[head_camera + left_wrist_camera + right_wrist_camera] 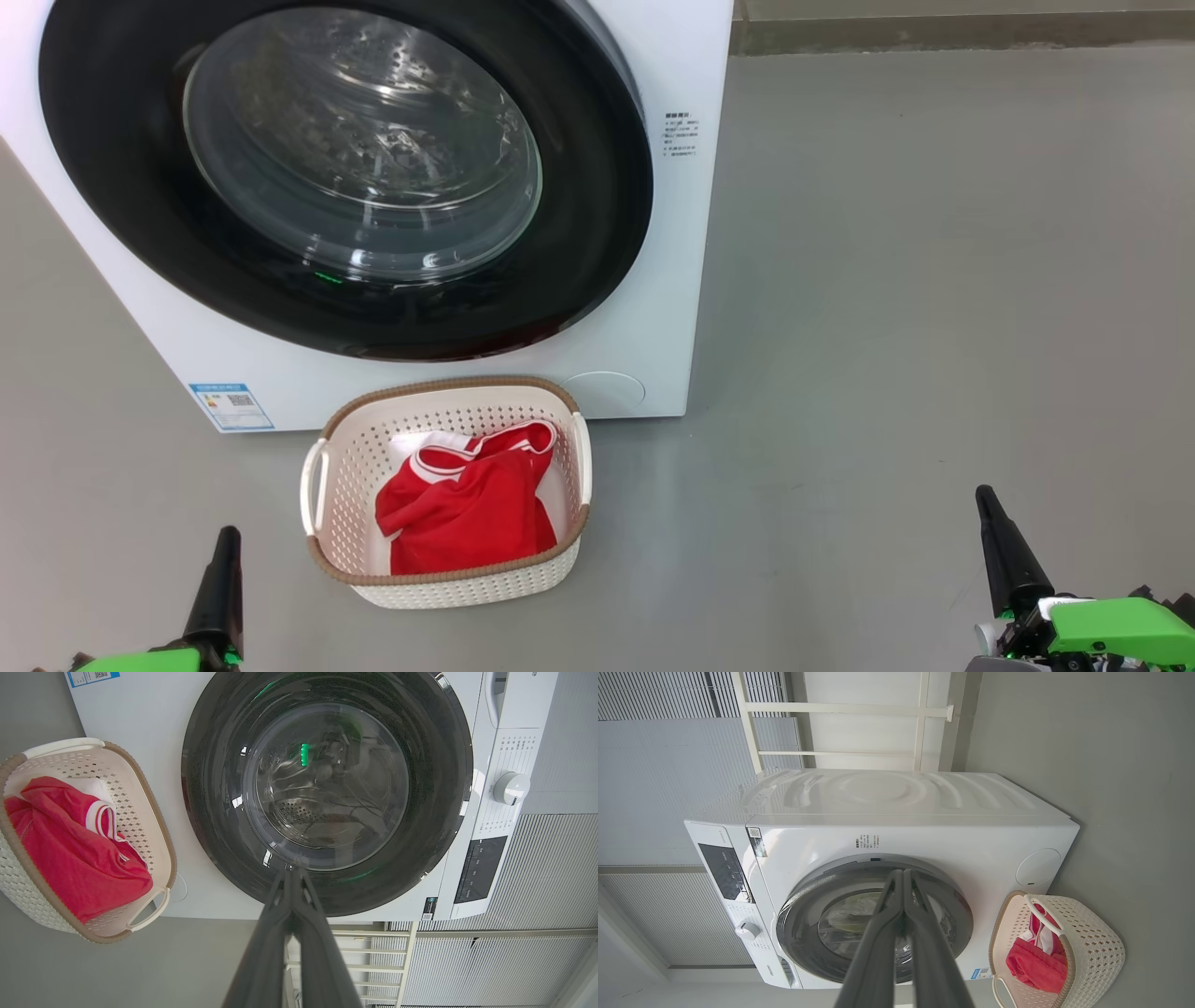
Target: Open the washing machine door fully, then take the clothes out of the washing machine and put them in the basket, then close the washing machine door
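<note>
The white washing machine (653, 233) (140, 728) (896, 807) stands ahead with its black-rimmed washing machine door (345, 177) (327, 788) (873, 924) shut flat against the front. Behind the glass I make out only the drum. Red clothes (471, 513) (70, 854) (1034, 968) with white trim lie in the cream basket (467, 588) (140, 812) (1097, 947) on the floor just before the machine. My left gripper (227, 534) (292, 872) is shut and empty at the lower left, and my right gripper (982, 493) (903, 873) is shut and empty at the lower right. Both hang well back from the door.
Grey floor (934, 327) spreads wide to the right of the machine. A control panel with a round knob (511, 787) runs along one side of the door. A ribbed wall panel (551, 868) and a white railing (920, 723) stand behind the machine.
</note>
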